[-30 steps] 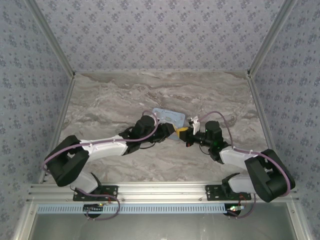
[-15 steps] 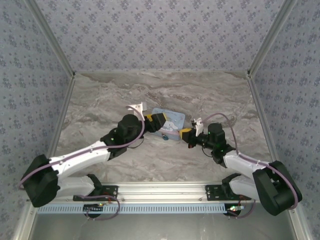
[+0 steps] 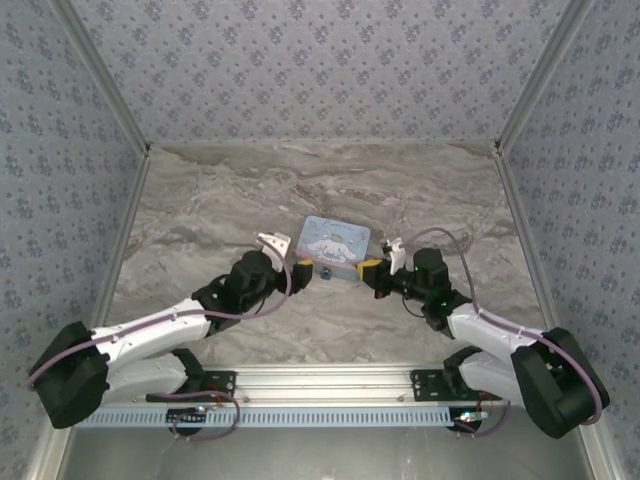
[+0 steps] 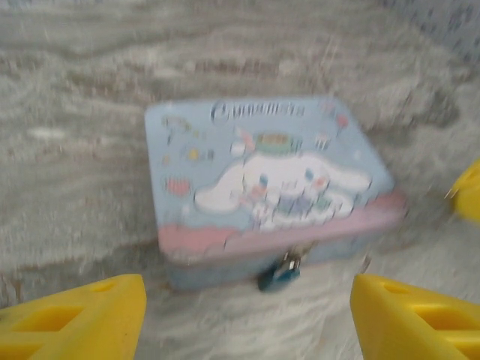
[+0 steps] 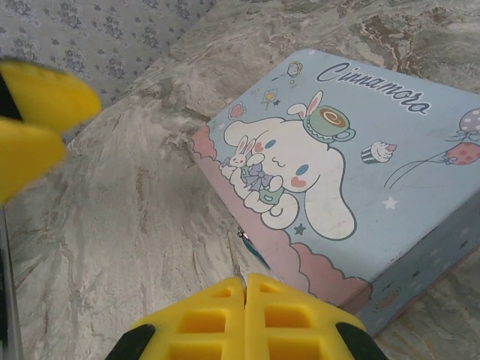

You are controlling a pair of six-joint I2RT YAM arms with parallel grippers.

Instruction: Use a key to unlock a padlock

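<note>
The padlock point(image 4: 279, 274), tiny with a teal body, hangs at the front wall of the light-blue cartoon tin point(image 4: 262, 172); the top view shows the padlock point(image 3: 327, 272) as a speck. My left gripper point(image 4: 247, 330) is open, its yellow fingers point(image 4: 75, 319) wide apart just in front of the padlock and touching nothing. My right gripper point(image 5: 245, 279) is shut on the key point(image 5: 234, 255), whose thin blade sticks out ahead of the fingertips. The blade's tip lies close to the padlock point(image 5: 252, 247), right of it. From above, both grippers flank the padlock, left point(image 3: 300, 272) and right point(image 3: 372, 270).
The tin point(image 3: 337, 248) sits mid-table on the marble top point(image 3: 200, 200). Patterned walls close the back and both sides. Open marble lies behind the tin and along both sides. The left gripper's yellow fingers point(image 5: 37, 112) show at the left of the right wrist view.
My left gripper opened, came away from the tin and drew back toward the near left. The right gripper stayed shut on the key and hardly moved.
</note>
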